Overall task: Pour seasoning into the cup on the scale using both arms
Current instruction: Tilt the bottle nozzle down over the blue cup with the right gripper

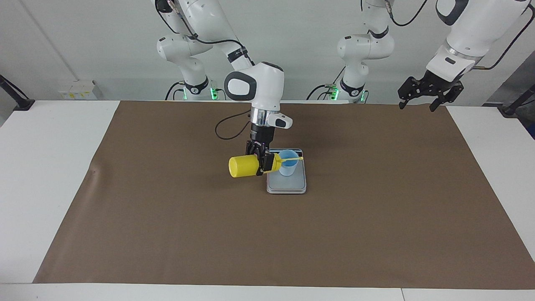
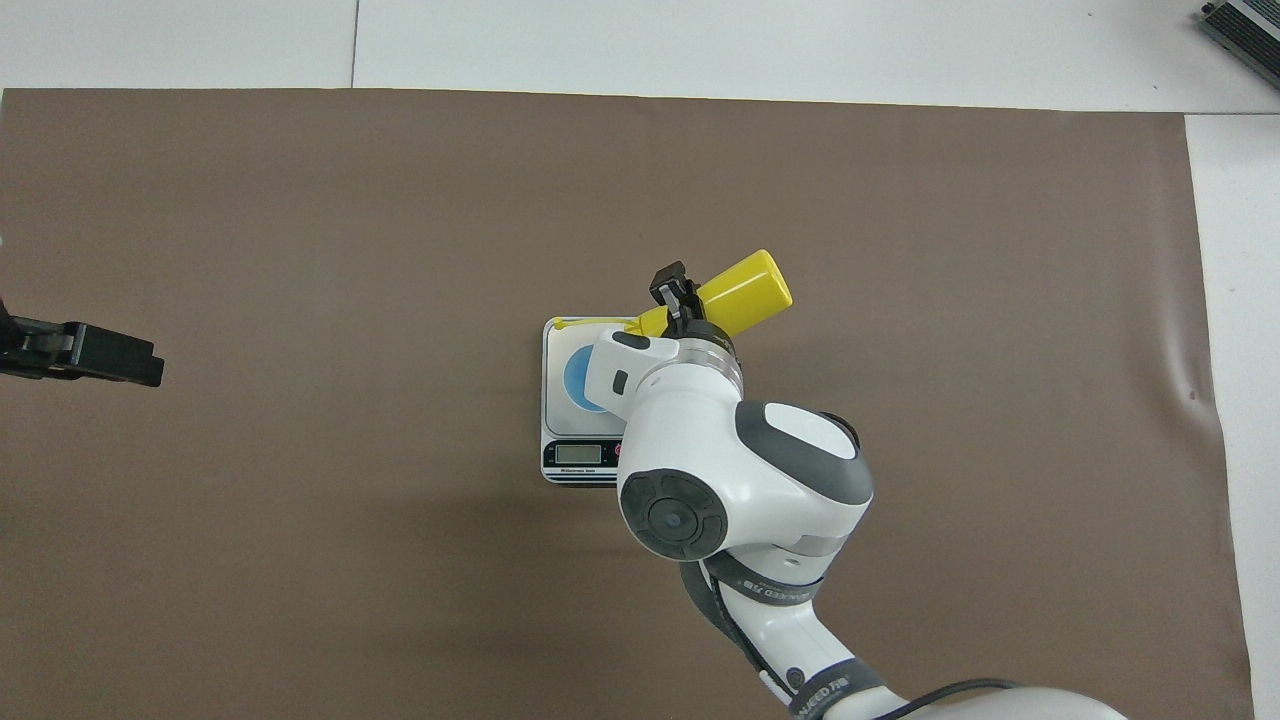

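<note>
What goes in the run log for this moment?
right tool: shut on yellow bottle, tipped over blue cup | cup: on scale | left tool: open, waiting

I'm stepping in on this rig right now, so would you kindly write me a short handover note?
Right gripper: shut on the seasoning bottle, held on its side, nozzle end over the blue cup.
Left gripper: jaws open, holding nothing; that arm waits raised over the mat's edge at its own end of the table.
Cup: upright on the scale, mid-mat.
Done: bottle picked up and tipped to the cup.
Left: confirm seasoning lands in the cup (none can be made out), right the bottle, set it down.
</note>
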{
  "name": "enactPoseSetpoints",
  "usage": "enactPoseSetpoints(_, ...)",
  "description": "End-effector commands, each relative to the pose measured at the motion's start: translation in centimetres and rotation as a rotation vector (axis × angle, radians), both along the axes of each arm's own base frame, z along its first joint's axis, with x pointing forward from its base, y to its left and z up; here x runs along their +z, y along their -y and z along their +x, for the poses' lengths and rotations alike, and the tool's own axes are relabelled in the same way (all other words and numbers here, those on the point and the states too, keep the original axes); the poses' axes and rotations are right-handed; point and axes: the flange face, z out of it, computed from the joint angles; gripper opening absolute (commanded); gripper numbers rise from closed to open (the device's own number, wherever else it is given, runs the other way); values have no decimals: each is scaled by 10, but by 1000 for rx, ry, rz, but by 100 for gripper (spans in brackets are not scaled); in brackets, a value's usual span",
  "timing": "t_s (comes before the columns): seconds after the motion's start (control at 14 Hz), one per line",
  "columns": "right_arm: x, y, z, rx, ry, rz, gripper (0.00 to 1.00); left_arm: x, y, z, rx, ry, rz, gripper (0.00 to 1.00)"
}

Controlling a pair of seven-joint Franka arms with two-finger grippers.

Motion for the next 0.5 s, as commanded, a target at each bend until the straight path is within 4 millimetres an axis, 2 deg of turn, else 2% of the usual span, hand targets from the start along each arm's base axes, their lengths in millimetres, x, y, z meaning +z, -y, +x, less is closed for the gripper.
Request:
enactPoseSetpoints(0.0,10,3,-5,21,22,-28,0,2,-2,-10,9,-1,-3,100)
enactPoseSetpoints(0.43,19,2,3,-2,39,24,0,2,-2,-10,9,-1,-3,100)
